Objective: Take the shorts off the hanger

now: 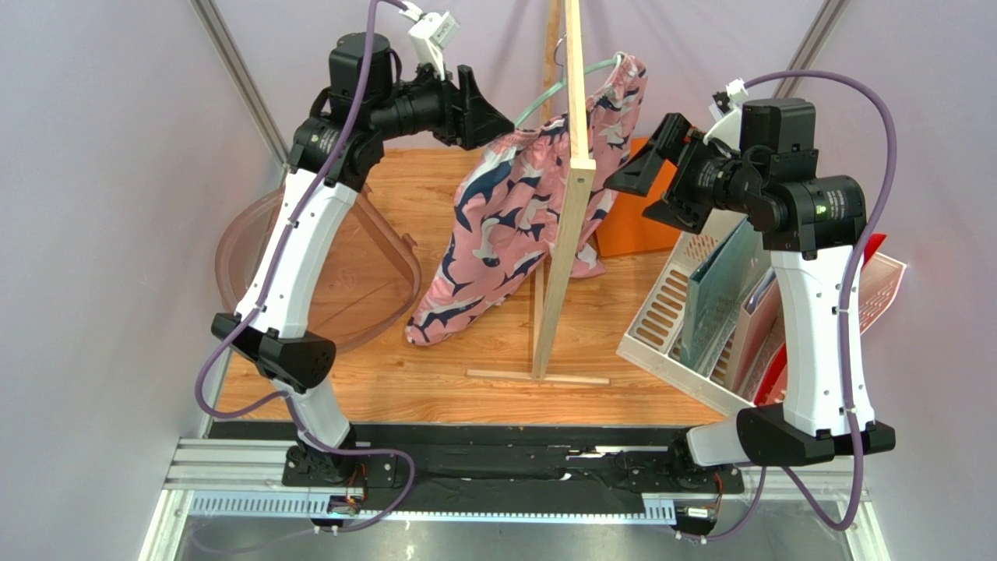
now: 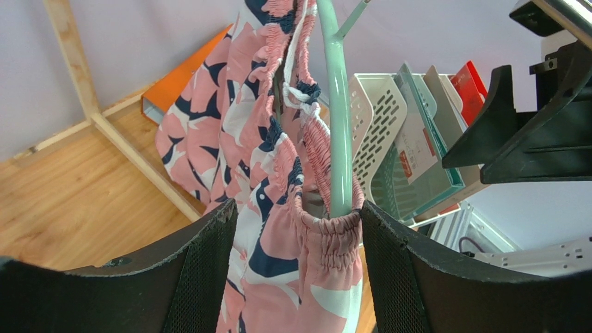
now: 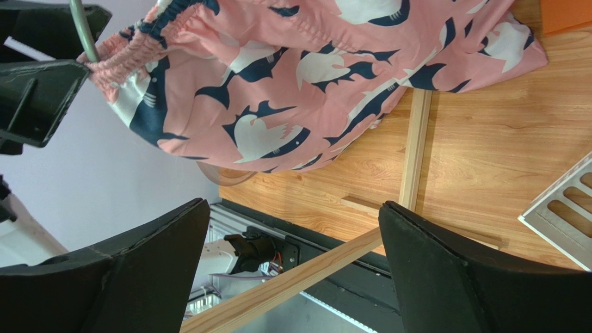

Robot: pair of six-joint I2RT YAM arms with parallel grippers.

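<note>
Our left gripper [image 2: 297, 225] is spread open around the shorts' [image 1: 503, 222] waistband on the hanger [image 2: 339, 139], and our right gripper [image 3: 293, 208] hangs open, empty.

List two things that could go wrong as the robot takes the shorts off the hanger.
1. The open left hand straddles both the shorts waistband and the hanger; closing may pinch both, dragging the hanger along.
2. Pulling could tip the slim wooden stand, with the right hand open and holding nothing.
</note>
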